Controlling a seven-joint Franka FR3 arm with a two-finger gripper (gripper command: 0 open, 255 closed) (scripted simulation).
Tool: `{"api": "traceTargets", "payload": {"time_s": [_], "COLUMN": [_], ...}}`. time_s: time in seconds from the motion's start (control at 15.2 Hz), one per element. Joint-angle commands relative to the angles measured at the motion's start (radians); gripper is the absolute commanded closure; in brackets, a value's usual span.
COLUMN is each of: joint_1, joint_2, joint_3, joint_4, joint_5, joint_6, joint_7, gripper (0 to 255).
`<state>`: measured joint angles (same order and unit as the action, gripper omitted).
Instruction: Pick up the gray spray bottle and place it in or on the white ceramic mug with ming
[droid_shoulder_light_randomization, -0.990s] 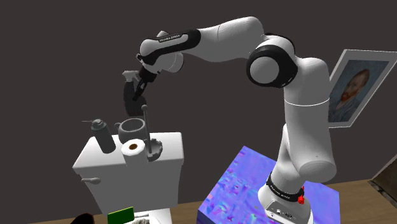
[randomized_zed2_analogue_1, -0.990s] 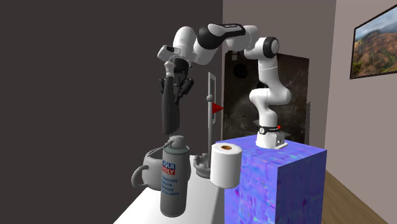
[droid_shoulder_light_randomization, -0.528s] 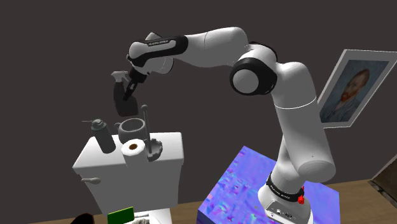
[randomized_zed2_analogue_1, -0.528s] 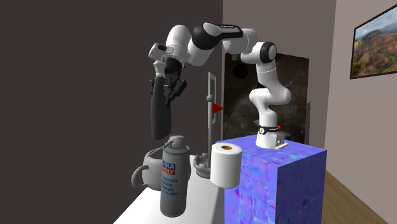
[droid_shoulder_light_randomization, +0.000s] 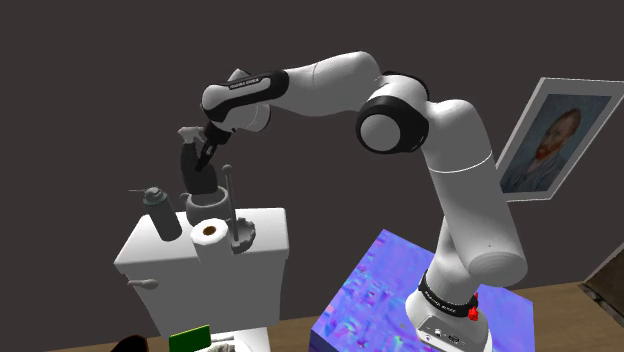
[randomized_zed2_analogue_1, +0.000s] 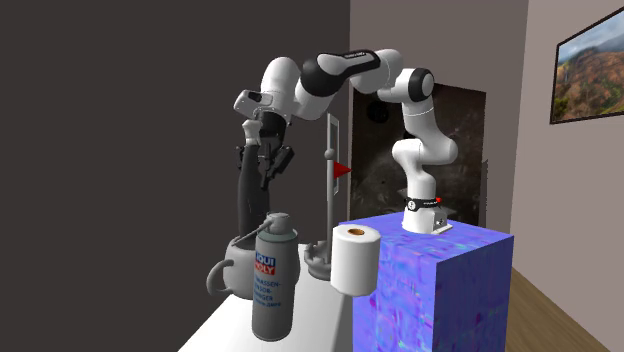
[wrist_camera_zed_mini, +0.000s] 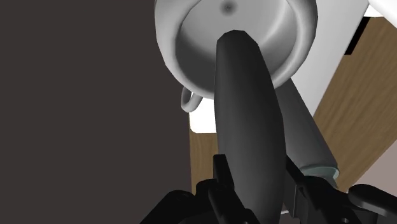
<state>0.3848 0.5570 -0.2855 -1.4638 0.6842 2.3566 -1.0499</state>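
The spray bottle held over the mug
The fingers clasp the dark grey bottle by its upper end; its lower end is at the pale mug's mouth, whether inside I cannot tell; picking seems done, lowering and release are left.

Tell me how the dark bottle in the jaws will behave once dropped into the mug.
The bottle is long, slim and taller than the mug, so it will probably lean on the rim rather than stand. Its smooth rounded body looks rigid but perhaps slippery.
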Motion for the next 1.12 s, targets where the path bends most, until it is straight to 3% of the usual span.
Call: {"api": "traceTargets", "payload": {"time_s": [0.0, 0.4, 0.46, 0.79, 1.06], "joint_1": [-0.006, -0.006, -0.004, -0.007, -0.003], "joint_2": [0.008, 0.008, 0.008, 0.008, -0.096], "joint_3": [0.0, 0.001, 0.001, 0.001, -0.026], "joint_4": [-0.01, -0.01, -0.01, -0.01, -0.065], "joint_5": [0.004, 0.003, 0.003, 0.003, -0.031], "joint_6": [0.003, 0.004, 0.005, 0.004, -0.048], "joint_7": [-0.007, -0.006, -0.004, -0.006, 0.004], "gripper": [255, 255, 0, 0, 0]}}
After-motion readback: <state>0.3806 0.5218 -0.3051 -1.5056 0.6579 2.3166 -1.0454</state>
